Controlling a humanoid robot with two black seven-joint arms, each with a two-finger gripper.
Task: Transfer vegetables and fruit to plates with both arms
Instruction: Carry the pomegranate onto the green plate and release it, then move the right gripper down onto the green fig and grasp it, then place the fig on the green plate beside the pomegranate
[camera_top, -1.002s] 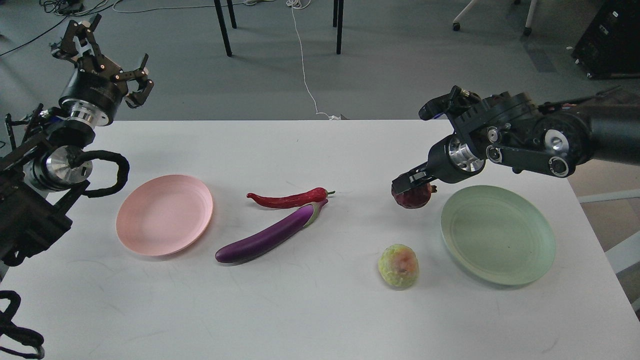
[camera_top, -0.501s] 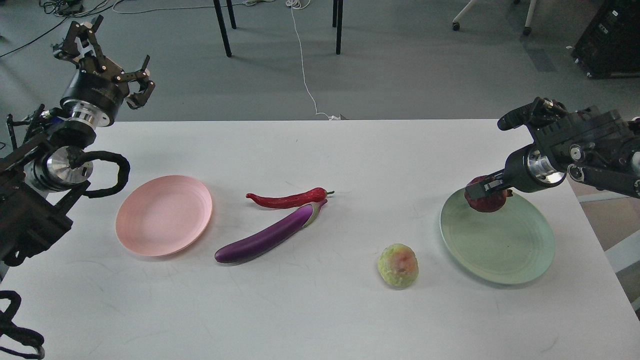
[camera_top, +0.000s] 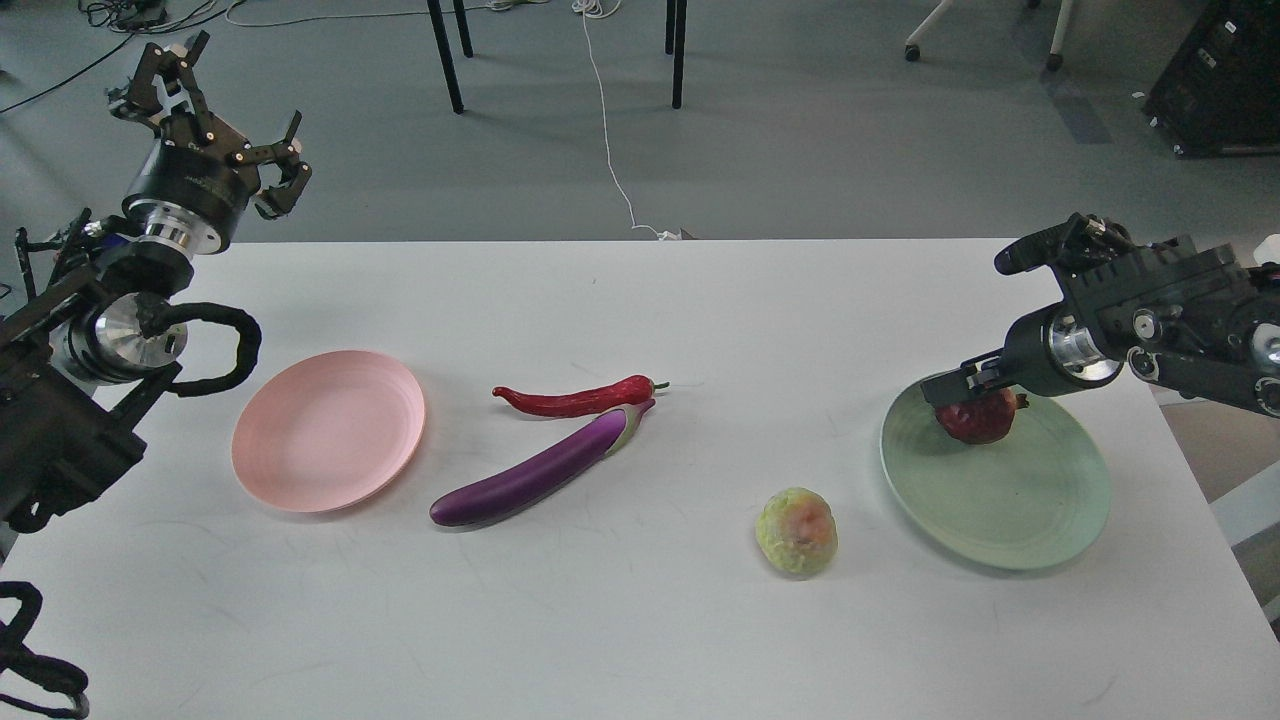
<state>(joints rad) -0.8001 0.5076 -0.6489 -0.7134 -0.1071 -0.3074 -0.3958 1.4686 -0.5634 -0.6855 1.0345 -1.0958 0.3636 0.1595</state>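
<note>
The dark red pomegranate-like fruit lies on the far part of the pale green plate at the right. My right gripper hangs just above it with its fingers spread, no longer closed round it. The yellow-green fruit sits on the table left of the green plate. The purple eggplant and the red chili lie side by side mid-table. The pale pink plate is bare at the left. My left gripper is raised past the table's far left corner, open and empty.
The white table ends just right of the green plate. Behind the table are grey floor, chair legs and a white cable. My left arm's black cable loop hangs close to the pink plate.
My right gripper carried the pomegranate-like fruit from the table rightward over the green plate; the fruit now sits lower on the plate and the fingers have spread above it. The left arm barely moved.
</note>
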